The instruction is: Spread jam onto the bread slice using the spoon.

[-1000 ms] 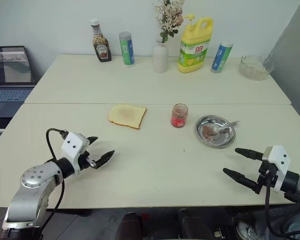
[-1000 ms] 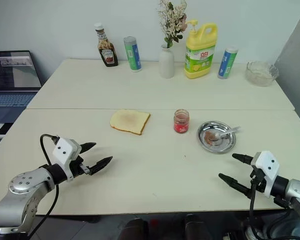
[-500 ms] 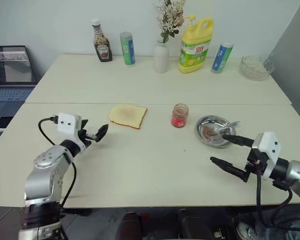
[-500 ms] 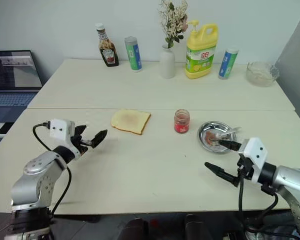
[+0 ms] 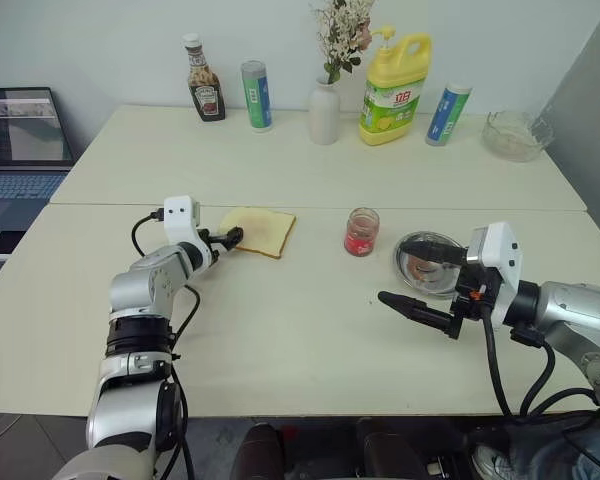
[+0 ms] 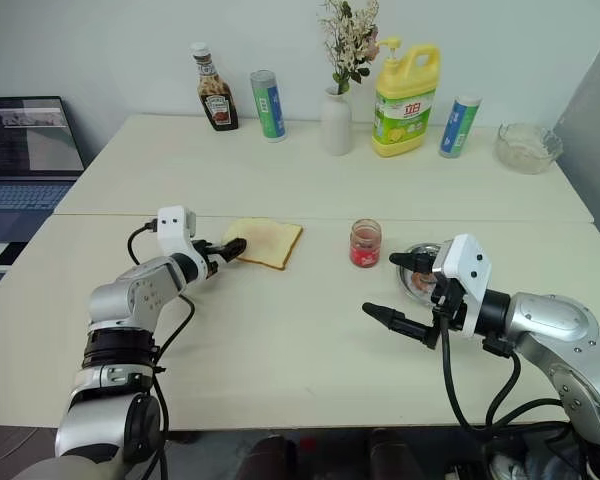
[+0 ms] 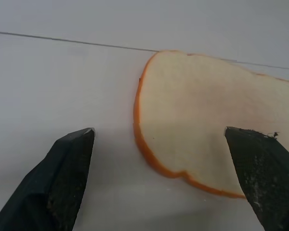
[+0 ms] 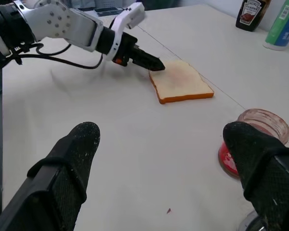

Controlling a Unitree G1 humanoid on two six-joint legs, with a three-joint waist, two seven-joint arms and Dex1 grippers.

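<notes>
Bread slice: the bread slice point(image 5: 257, 231) lies flat on the surface point(image 5: 280, 330), left of its middle, just on the near side of the seam that runs across it.
Jam: the jam point(image 5: 358, 240) sits in a small clear glass jar point(image 5: 360, 231), upright and lidless, right of the bread and apart from it.
Spoon: the spoon point(image 5: 443, 262) lies in a round steel dish point(image 5: 427, 265) right of the jar; the right gripper's upper finger hides part of it.
Left gripper: the left gripper point(image 5: 227, 239) is at the bread's left edge, jaws spread. In the left wrist view its fingers point(image 7: 65, 175) straddle the near corner of the slice; whether they touch it I cannot tell.
Right gripper: the right gripper point(image 5: 420, 283) hovers above the surface by the dish, pointing left, jaws spread wide and holding nothing.
Far edge: a ketchup bottle point(image 5: 202, 81), two cans, a white vase with dried flowers point(image 5: 325, 100), a yellow detergent bottle point(image 5: 392, 75) and a glass bowl point(image 5: 512, 134) stand in a row.
Off the surface: a laptop point(image 5: 20, 150) sits to the left.
</notes>
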